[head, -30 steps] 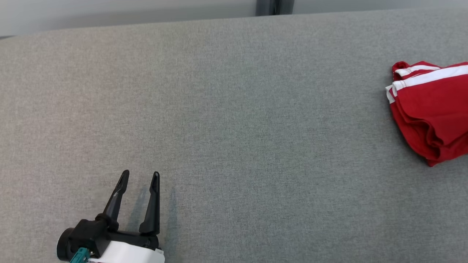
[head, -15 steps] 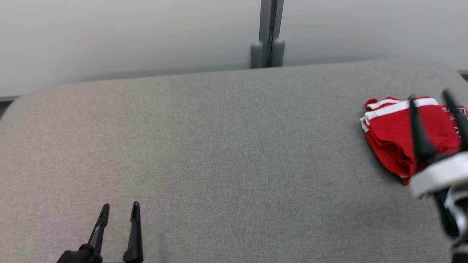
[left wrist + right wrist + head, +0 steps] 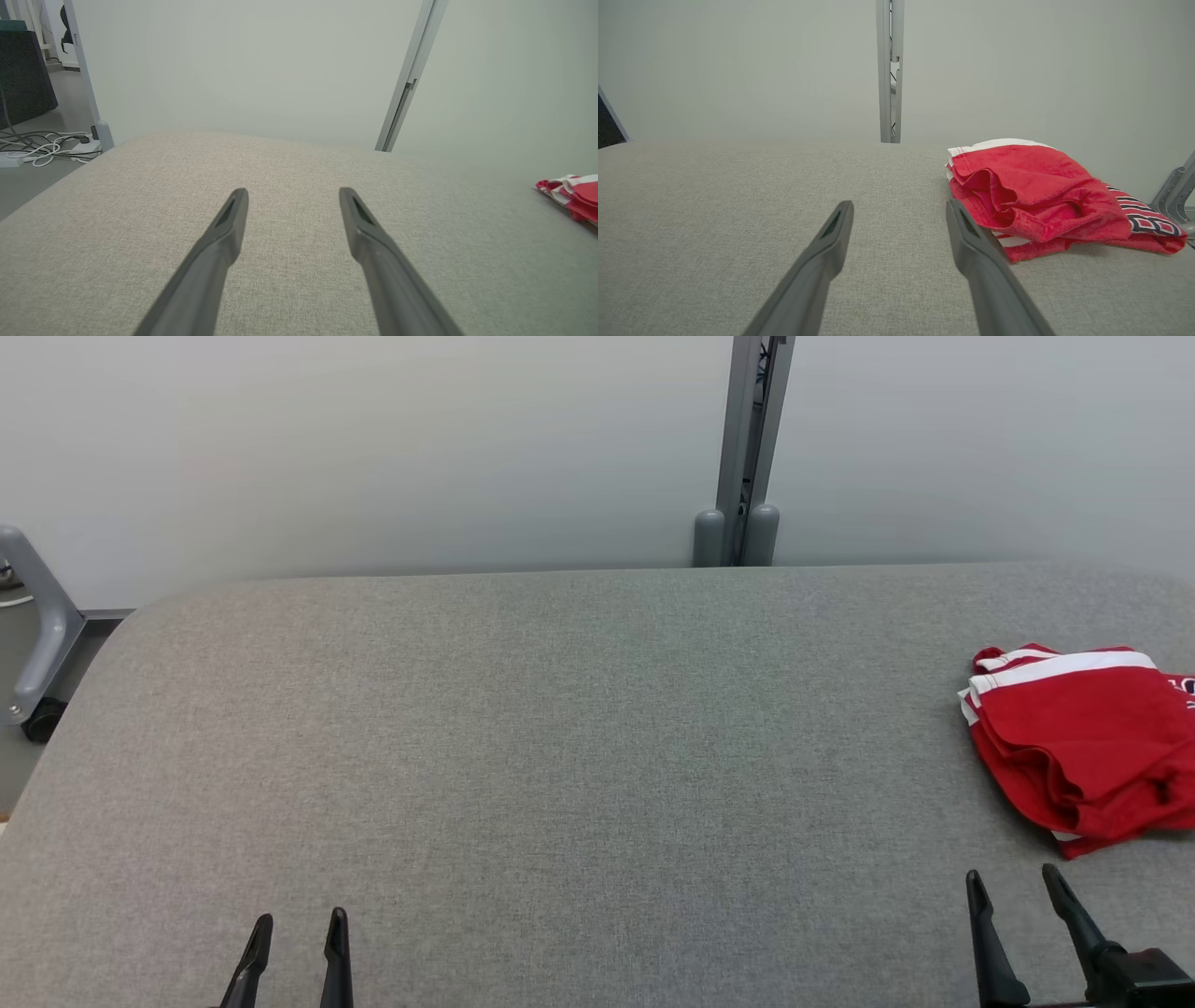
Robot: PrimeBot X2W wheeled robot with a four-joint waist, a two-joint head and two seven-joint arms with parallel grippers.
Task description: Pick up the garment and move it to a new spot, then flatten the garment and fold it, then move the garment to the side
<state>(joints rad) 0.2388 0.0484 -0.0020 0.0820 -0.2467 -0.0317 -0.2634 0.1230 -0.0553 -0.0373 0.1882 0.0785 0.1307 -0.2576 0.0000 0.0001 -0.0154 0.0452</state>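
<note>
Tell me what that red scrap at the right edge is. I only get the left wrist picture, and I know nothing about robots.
Observer: It's a red garment with white bands, lying in a rumpled, layered heap on the grey table.
Operator: Is anything printed on it?
Observer: Yes, there is dark and white lettering on its right-hand end, but I can't read the word.
Operator: Is the other claw holding it?
Observer: No. The right gripper is open and empty. In the head view it sits just short of the garment's near edge, with bare table between them.
</note>
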